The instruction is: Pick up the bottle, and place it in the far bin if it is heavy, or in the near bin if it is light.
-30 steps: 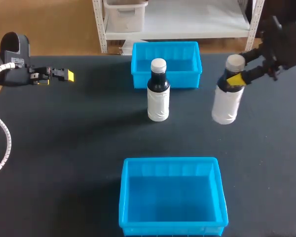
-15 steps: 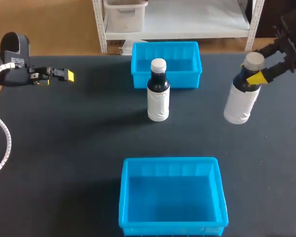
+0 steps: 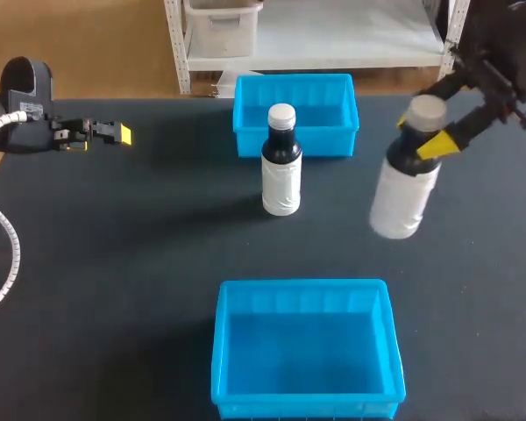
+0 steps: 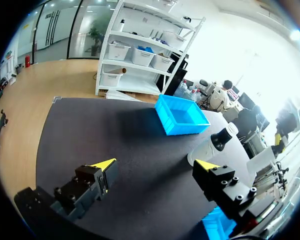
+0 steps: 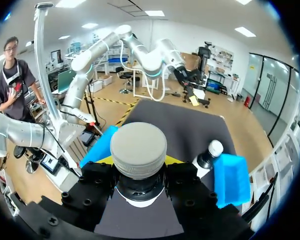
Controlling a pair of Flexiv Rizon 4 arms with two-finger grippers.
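My right gripper [image 3: 420,145] is shut on the dark neck of a white bottle [image 3: 401,197] with a pale cap, holding it tilted above the table's right side. In the right wrist view the bottle's cap [image 5: 138,149] fills the space between the fingers of the right gripper [image 5: 139,171]. The far bin [image 3: 295,132] is blue and sits at the table's back; the near bin [image 3: 305,351] sits at the front. My left gripper [image 3: 114,133] stands open at the far left, nothing between its fingers [image 4: 106,166].
A second white bottle [image 3: 281,162] with a dark neck stands upright just in front of the far bin, also seen in the left wrist view [image 4: 210,147] and the right wrist view [image 5: 207,156]. Bare dark tabletop [image 3: 140,246] lies between the bins and to the left.
My right gripper swung the held bottle to the right and then back to the left, ending slightly lower in the head view. The left arm and the standing bottle have not moved.
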